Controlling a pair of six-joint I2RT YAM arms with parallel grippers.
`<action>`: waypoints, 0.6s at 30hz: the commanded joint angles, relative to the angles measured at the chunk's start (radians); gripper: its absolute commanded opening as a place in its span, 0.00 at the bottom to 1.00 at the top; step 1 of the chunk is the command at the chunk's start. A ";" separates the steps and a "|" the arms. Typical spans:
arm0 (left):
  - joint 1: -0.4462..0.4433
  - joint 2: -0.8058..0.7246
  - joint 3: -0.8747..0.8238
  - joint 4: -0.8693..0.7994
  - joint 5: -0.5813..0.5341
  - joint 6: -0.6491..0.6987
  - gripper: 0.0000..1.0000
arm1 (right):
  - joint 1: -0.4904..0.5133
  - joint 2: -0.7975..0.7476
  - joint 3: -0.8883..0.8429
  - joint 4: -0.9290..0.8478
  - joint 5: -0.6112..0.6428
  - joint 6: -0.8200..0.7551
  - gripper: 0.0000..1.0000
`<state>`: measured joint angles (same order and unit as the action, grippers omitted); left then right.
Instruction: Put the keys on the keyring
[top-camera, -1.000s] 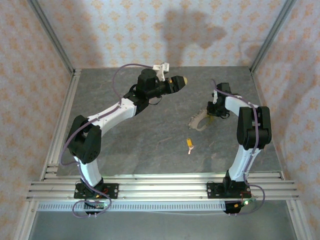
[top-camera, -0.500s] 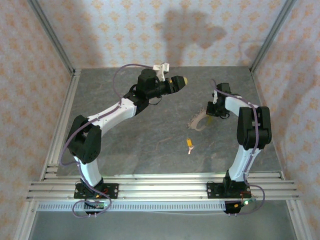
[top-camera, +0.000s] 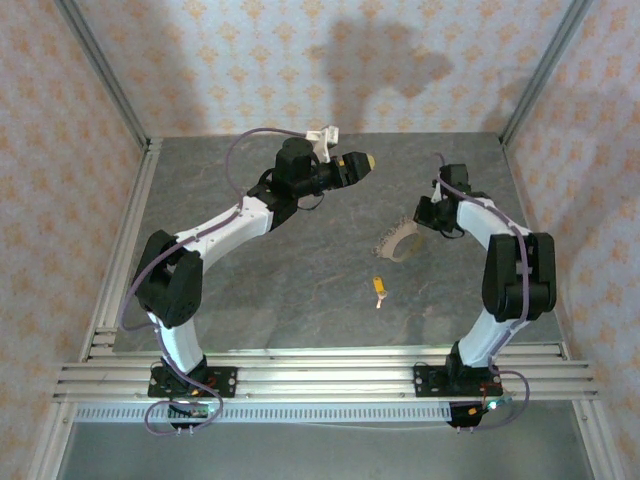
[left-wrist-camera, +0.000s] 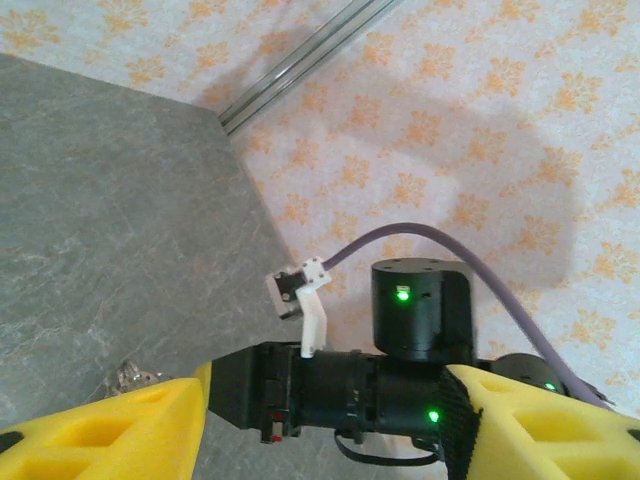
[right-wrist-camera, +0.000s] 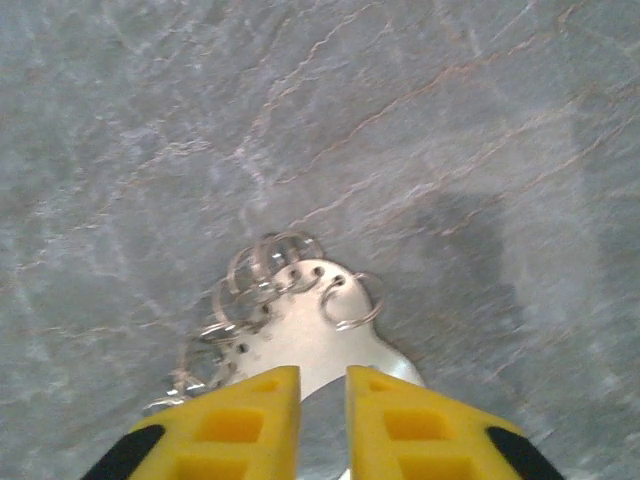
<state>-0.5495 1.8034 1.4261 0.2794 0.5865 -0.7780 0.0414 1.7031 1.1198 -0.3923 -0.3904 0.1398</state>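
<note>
Pale metal keyring (right-wrist-camera: 300, 335) right at the right hand (right-wrist-camera: 323, 385), flat on the table below the yellow fingers (right-wrist-camera: 240, 410); not pinched. 1 key (top-camera: 379, 288) flat on the table (top-camera: 250, 270), back and left of that hand, long axis roughly fore-aft. Left hand (top-camera: 365, 160) open, empty, well apart from the key; right hand nearer.

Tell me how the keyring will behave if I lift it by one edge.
The keyring looks like thin flat metal, so probably stiff and light. The small rings along its edge seem loose and would likely dangle and swing. Lying on the smooth table, it may slide from the right end effector rather than lift.
</note>
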 joint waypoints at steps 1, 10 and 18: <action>0.004 -0.048 0.003 -0.042 -0.034 0.030 0.64 | 0.050 -0.059 -0.044 -0.003 -0.040 0.066 0.26; 0.006 -0.095 0.004 -0.106 -0.061 0.064 0.66 | 0.159 -0.105 -0.128 0.003 -0.059 0.137 0.37; 0.027 -0.153 -0.023 -0.133 -0.080 0.077 0.66 | 0.239 -0.043 -0.140 0.050 -0.034 0.201 0.37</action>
<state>-0.5373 1.6974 1.4181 0.1673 0.5327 -0.7315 0.2623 1.6314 0.9855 -0.3717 -0.4446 0.2966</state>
